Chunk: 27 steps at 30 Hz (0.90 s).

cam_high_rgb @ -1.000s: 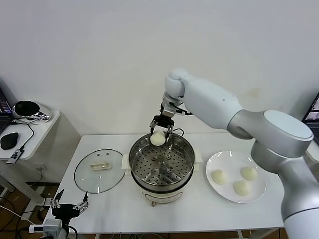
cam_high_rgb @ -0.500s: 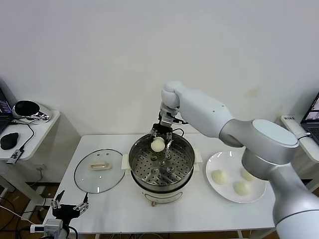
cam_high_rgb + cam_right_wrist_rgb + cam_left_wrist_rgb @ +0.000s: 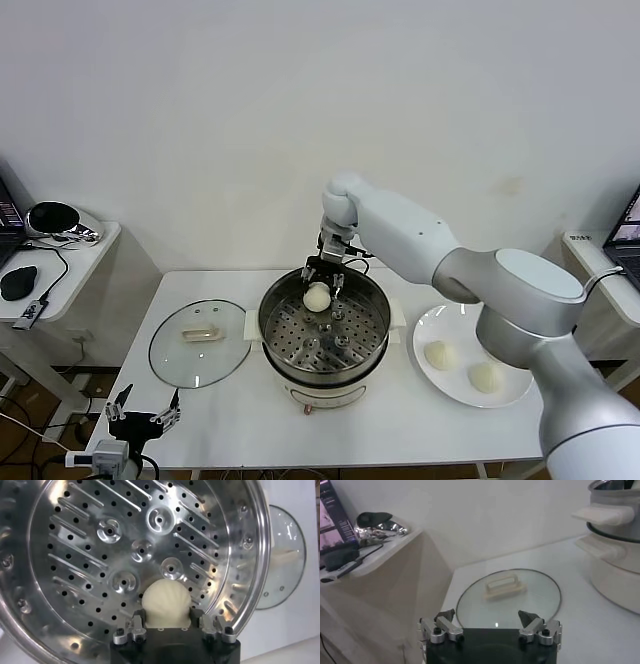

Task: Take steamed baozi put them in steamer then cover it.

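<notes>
One steamed baozi (image 3: pixel 317 296) (image 3: pixel 166 601), cream-white, lies on the perforated tray at the far side of the steel steamer (image 3: pixel 275 335) (image 3: pixel 100 555). My right gripper (image 3: pixel 322 288) (image 3: pixel 167 619) reaches down into the pot and is closed on that bun, a finger on each side. Two more baozi (image 3: pixel 437 354) (image 3: pixel 485 377) show on the white plate (image 3: pixel 440 322) to the steamer's right. The glass cover (image 3: pixel 200 345) (image 3: pixel 510 597) lies flat on the table left of the steamer. My left gripper (image 3: pixel 140 415) (image 3: pixel 487 617) waits open over the table's front left corner.
My right arm passes over the back right of the table and over part of the plate. A small side table (image 3: pixel 60 240) with a mouse, cables and a dark round device stands at the far left. The steamer's white side handle (image 3: pixel 605 515) juts toward the cover.
My right gripper has come down from above the steamer's far rim into the pot with the baozi. Its fingers still hold the bun, now lowered to the tray.
</notes>
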### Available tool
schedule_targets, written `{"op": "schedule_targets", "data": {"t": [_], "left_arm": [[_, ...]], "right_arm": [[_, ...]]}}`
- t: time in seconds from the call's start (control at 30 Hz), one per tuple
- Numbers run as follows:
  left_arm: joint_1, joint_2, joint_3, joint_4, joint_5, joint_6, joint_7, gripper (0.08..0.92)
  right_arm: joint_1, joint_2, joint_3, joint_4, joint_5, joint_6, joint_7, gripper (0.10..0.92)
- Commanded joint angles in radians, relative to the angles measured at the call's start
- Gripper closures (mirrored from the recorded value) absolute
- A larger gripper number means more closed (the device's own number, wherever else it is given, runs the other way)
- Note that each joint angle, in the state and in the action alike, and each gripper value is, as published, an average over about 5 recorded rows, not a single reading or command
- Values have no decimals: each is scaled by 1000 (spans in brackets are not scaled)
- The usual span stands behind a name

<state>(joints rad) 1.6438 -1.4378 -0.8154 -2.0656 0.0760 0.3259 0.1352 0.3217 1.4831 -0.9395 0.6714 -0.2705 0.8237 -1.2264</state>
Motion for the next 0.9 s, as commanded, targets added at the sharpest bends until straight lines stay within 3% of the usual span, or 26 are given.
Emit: {"op": "schedule_targets", "data": {"t": [0.03,0.2,0.33,0.63,0.8,0.9], "left_arm": [[1,0,0,2,0,-1,0,177],[0,-1,2,3,0,0,0,177],[-1,-1,3,-2,2,1,3,177],[1,16,7,-10,4,3,9,177],[-2,16,12,-19,2,6,12,177],[1,18,19,-26,2,7,15,177]], "right_arm": [[-1,-2,-10,-11,34,5,-2,297],[23,-28,-1,22,94,2,-35,209],[75,-88,-6,117,289,-93,-98,203],[297,-352,-156,444,493,-589,-131,203],[369,-562,-193,647,474,-1061,-122,203],[377,-644,-174,731,422,-1254,-142,203]]}}
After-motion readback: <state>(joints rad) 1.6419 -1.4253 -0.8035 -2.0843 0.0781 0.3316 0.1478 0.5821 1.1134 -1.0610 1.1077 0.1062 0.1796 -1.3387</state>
